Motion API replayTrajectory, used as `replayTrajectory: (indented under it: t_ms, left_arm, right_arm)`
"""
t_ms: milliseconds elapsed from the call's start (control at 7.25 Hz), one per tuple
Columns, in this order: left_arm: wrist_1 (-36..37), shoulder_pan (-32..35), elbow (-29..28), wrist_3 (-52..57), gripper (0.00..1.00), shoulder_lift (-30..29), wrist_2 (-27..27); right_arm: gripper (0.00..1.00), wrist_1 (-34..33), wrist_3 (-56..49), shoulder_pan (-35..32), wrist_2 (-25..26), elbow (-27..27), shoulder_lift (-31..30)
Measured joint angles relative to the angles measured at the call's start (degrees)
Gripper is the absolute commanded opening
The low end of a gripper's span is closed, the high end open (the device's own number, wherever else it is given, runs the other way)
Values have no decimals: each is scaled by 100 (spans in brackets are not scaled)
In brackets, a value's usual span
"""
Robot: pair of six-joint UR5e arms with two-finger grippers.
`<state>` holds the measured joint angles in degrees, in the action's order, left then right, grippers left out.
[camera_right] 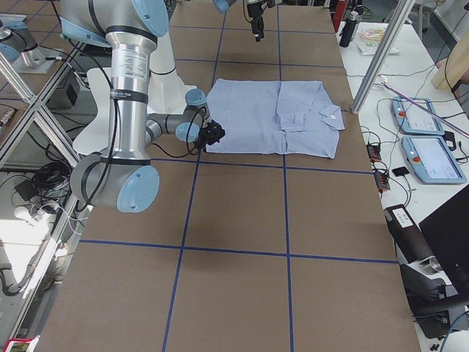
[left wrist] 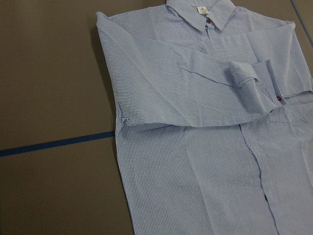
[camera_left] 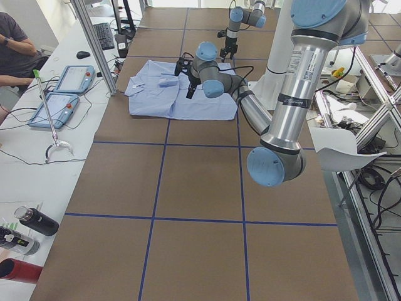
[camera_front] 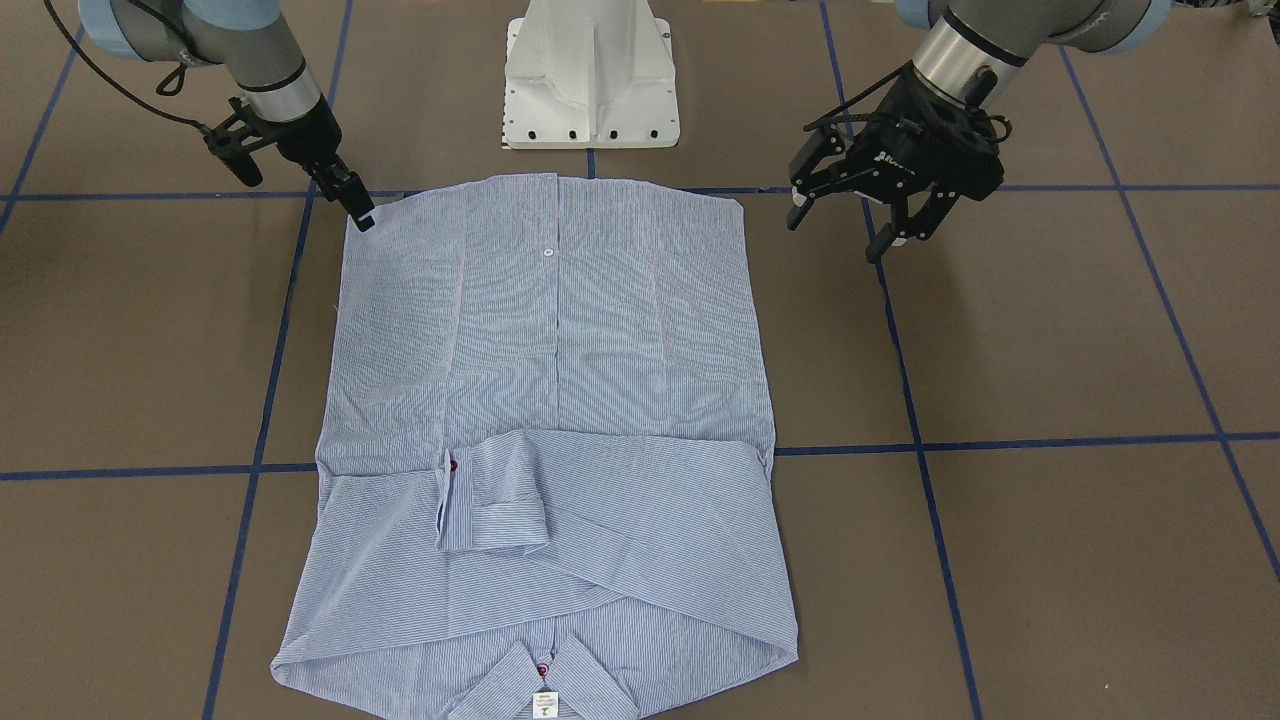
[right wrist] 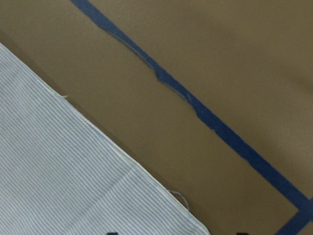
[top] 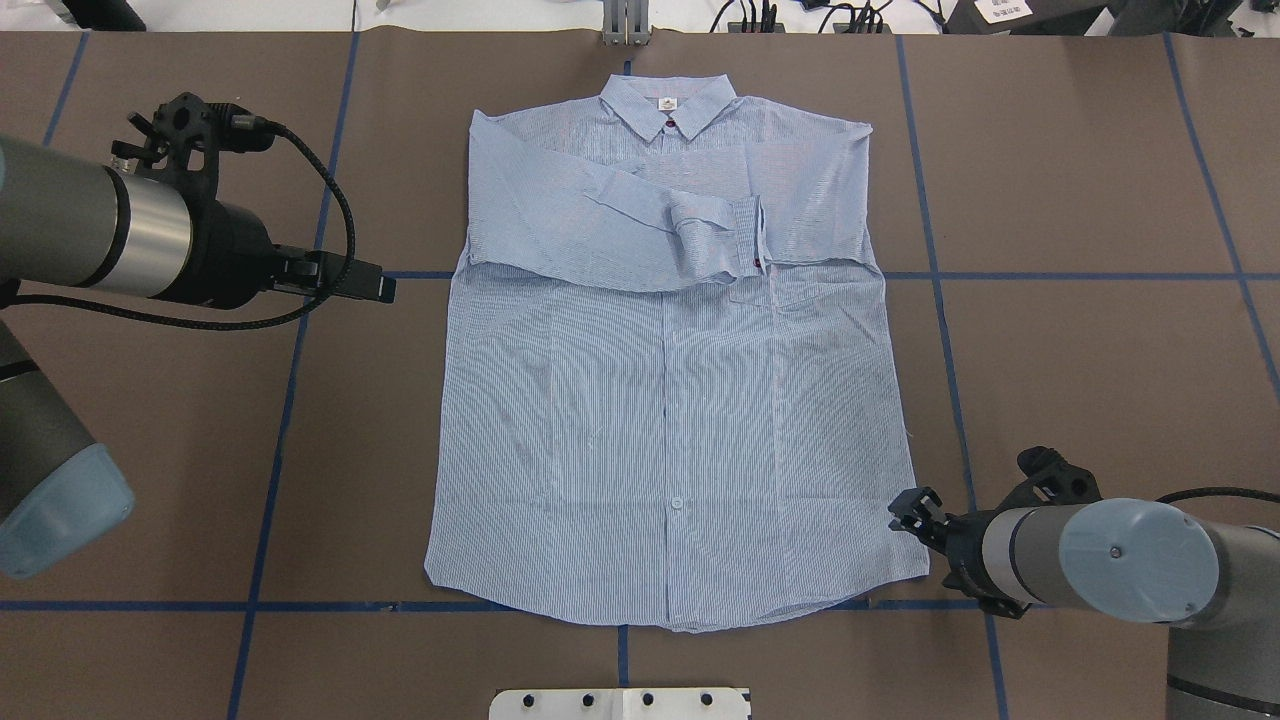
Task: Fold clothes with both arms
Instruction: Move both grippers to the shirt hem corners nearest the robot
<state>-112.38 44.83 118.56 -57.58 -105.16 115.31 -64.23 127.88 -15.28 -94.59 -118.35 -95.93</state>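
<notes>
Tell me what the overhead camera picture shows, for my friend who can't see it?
A blue-striped shirt lies flat on a brown table, sleeves folded across its chest. The left gripper hangs beside its left edge; the right gripper is at a near hem corner.

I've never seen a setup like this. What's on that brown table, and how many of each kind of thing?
Striped shirt: 1
Robot arms: 2, the left arm and the right arm
White base: 1
Total: 4
</notes>
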Motion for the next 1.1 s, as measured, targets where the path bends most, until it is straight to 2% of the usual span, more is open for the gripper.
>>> replayTrajectory:
  t_ms: [276, 966, 1104]
  left_arm:
    - [-11, -4, 0, -58, 98, -1, 0]
    - [-30, 0, 0, -130, 98, 4, 0]
    - [-30, 0, 8, -133, 98, 5, 0]
  right_arm:
    - [67, -130, 0, 12, -8, 63, 109]
    - [62, -272, 0, 46, -147, 66, 96]
    - [55, -301, 0, 49, -152, 68, 98]
